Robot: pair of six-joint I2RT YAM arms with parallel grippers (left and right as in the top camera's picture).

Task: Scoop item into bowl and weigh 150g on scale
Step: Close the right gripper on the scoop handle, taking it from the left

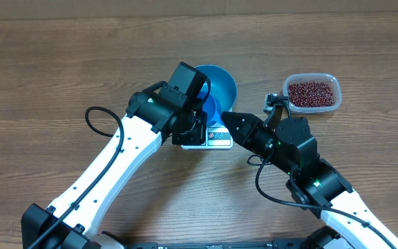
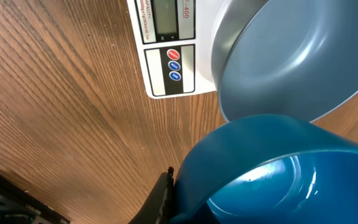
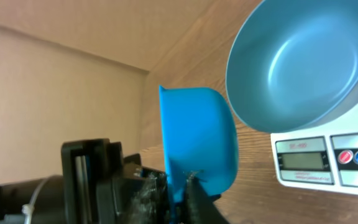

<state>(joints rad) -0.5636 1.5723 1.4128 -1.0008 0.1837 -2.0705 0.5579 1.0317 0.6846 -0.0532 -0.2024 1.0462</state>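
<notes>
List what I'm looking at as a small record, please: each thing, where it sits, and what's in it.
bowl: blue, standing on the scale, empty
scale: white, flat, on the table; reading not legible
beans: red-brown, in a clear tub right of the bowl
scoop: small, blue, held up beside the bowl, no beans seen in it
left gripper: shut on the scoop
right gripper: close to the scoop; open or shut unclear
</notes>
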